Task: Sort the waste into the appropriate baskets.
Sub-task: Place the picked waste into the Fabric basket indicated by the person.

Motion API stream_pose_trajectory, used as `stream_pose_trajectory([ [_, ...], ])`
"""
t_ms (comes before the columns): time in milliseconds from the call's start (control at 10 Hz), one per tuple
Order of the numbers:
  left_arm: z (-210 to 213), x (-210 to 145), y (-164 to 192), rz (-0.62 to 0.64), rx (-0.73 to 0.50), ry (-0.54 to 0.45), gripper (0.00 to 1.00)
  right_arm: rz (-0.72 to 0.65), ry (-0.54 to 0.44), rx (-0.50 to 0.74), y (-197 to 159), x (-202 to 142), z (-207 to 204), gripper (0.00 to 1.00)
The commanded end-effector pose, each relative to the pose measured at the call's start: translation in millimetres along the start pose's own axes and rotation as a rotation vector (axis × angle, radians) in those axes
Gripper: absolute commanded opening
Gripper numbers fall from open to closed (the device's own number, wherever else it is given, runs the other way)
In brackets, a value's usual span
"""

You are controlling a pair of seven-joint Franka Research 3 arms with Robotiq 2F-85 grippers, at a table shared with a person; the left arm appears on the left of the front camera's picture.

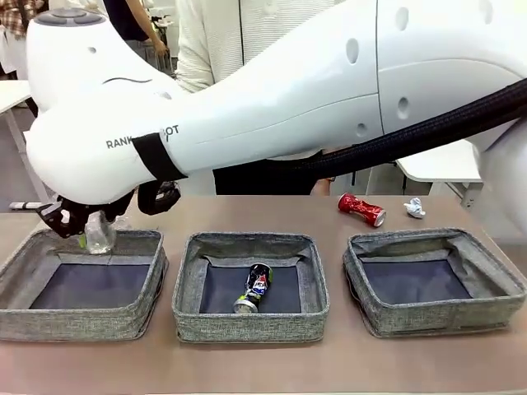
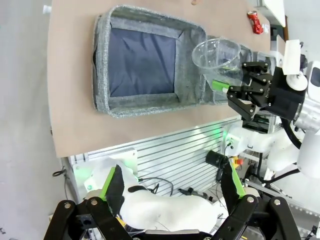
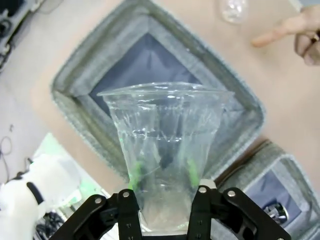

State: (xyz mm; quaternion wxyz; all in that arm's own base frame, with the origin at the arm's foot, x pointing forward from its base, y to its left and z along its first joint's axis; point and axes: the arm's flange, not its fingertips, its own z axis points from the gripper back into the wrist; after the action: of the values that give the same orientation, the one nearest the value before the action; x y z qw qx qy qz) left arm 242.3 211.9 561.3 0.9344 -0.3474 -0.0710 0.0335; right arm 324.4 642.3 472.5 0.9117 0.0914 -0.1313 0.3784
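Step in hand: dropping the clear plastic cup (image 3: 167, 125) into the left basket (image 1: 82, 321).

- Right gripper (image 3: 164, 172) reaches across the desk (image 1: 263, 362) to the far-left side. The fingers clasp the cup low on its wall, mouth pointing away from the wrist. Reads as a live grasp, since the cup hangs clear of the basket bottom.
- In the front view the cup sits over the basket's far side, close to the rim rather than over the middle.
- Left gripper (image 2: 172, 187) is parked off the desk edge, fingers spread wide with nothing between them.
- Middle basket (image 1: 185, 304) holds the dark printed can (image 1: 254, 288). Right basket (image 1: 370, 313) has nothing in it.
- Crushed red can (image 1: 361, 209) and crumpled paper ball (image 1: 414, 208) lie on the desk behind the right basket, unsorted.
- A clear plastic piece (image 3: 232, 10) lies on the desk beyond the left basket. Probably the bottle, but it's too cropped to be sure.
- A person's hand (image 3: 295, 30) points toward that area.

Next move, my read: release the cup right here. It's light and near the soft wall, so a drop here could catch the rim and tip out. After that, retract high enough to clear the basket walls.
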Motion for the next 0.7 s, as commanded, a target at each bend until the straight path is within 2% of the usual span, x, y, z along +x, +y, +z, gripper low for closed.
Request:
stream_pose_trajectory([
  [0,-0.5,-1.7,2.2,-0.012,0.001,-0.014,1.0,-0.021,-0.012,-0.046,5.8,-13.1,0.9,1.0],
  [100,-0.5,-1.7,2.2,-0.012,0.001,-0.014,1.0,-0.023,-0.018,-0.044,4.9,-13.2,1.4,0.92],
  [200,-0.5,-1.7,2.2,-0.012,0.001,-0.014,1.0,-0.027,-0.019,-0.05,4.6,-13.7,1.2,1.0],
  [600,-0.5,-1.7,2.2,-0.012,0.001,-0.014,1.0,-0.058,-0.025,-0.055,-2.0,-19.7,8.2,1.0],
])
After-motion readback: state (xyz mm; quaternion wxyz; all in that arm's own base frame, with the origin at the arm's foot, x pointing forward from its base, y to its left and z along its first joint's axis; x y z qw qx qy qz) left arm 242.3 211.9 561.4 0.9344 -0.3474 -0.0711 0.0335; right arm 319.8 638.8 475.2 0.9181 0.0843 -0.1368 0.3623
